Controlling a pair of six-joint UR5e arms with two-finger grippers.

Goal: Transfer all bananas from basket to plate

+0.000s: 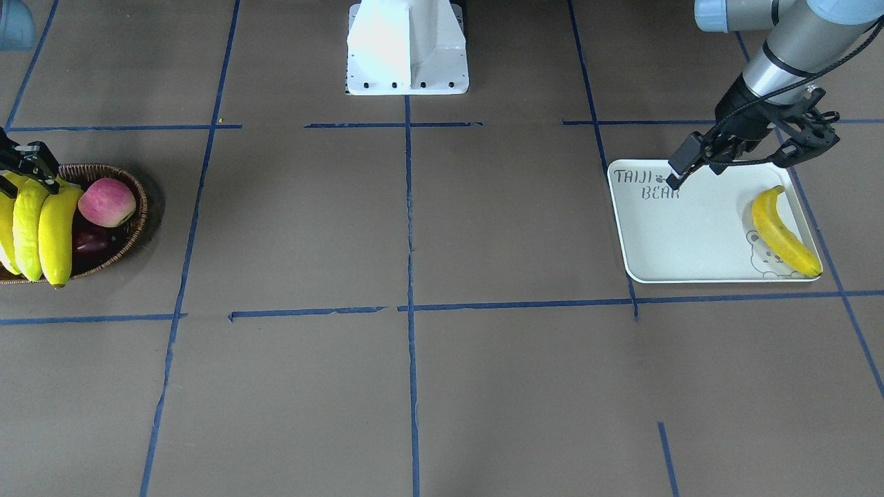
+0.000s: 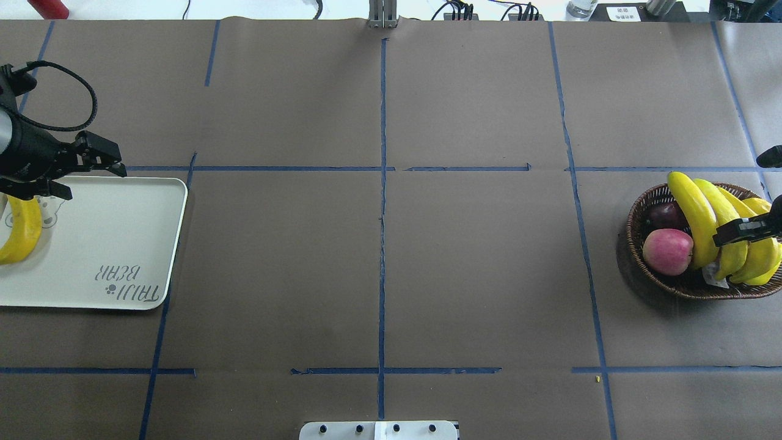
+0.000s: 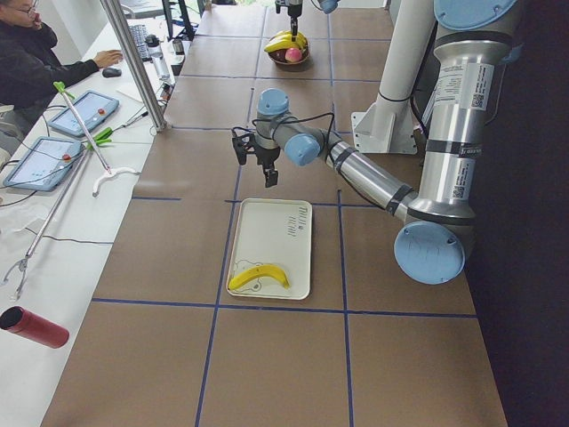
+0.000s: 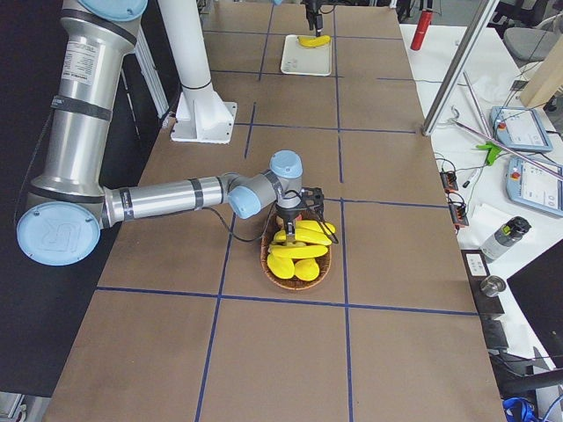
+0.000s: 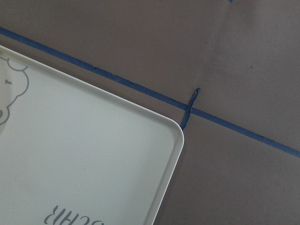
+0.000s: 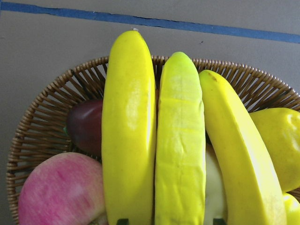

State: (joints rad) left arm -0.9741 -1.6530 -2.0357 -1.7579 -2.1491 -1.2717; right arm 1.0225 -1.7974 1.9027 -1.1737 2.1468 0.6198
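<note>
Three bananas (image 1: 41,231) lie side by side across the wicker basket (image 1: 131,235); they also show in the overhead view (image 2: 702,223) and the right wrist view (image 6: 129,131). The middle one (image 6: 180,150) is greenish-yellow. My right gripper (image 2: 742,231) hovers open just over them, and its two fingertips (image 6: 123,221) straddle the greenish one. A fourth, deeper yellow banana (image 1: 784,231) lies on the white "TAIJI BEAR" plate (image 1: 690,235), by the bear drawing. My left gripper (image 1: 697,169) is open and empty above the plate's lettered end.
The basket also holds a pink apple (image 1: 107,201), a dark purple fruit (image 2: 666,214) and a stubby yellow fruit (image 6: 276,140). Blue tape lines cross the brown table. The robot's white base (image 1: 407,48) stands at mid table edge.
</note>
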